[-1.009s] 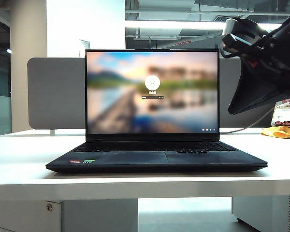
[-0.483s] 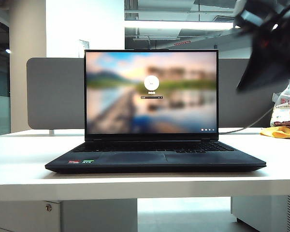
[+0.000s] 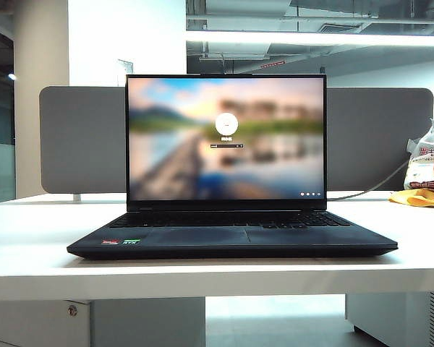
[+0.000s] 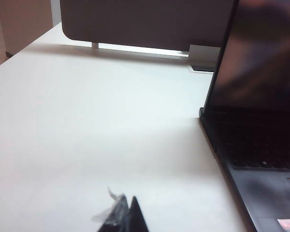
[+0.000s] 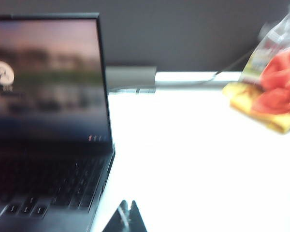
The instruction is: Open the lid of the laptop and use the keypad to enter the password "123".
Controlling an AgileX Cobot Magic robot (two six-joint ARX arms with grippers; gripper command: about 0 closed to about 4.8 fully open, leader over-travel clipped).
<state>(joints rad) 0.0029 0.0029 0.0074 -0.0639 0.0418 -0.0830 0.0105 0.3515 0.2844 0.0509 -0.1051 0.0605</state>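
The black laptop [image 3: 231, 235] sits open in the middle of the white desk [image 3: 29, 246]. Its lid [image 3: 226, 137] stands upright and the screen shows a blurred login picture with a round user icon. Red and green stickers mark the front left palm rest. Neither arm shows in the exterior view. In the left wrist view my left gripper [image 4: 127, 207] is shut and empty over bare desk, beside the laptop [image 4: 261, 145]. In the right wrist view my right gripper [image 5: 127, 207] is shut and empty above the desk, just off the side of the laptop [image 5: 48, 183] where the keypad lies.
A grey rounded-corner divider [image 3: 79, 137] stands behind the laptop. At the desk's right edge lies a bag of red and yellow items [image 3: 428, 177], with a cable [image 3: 369, 189] running toward the laptop. The same bag [image 5: 270, 92] shows in the right wrist view.
My right arm was raised at the upper right of the exterior view a second ago. It pulled away up and to the right and has left that view. The laptop has not moved.
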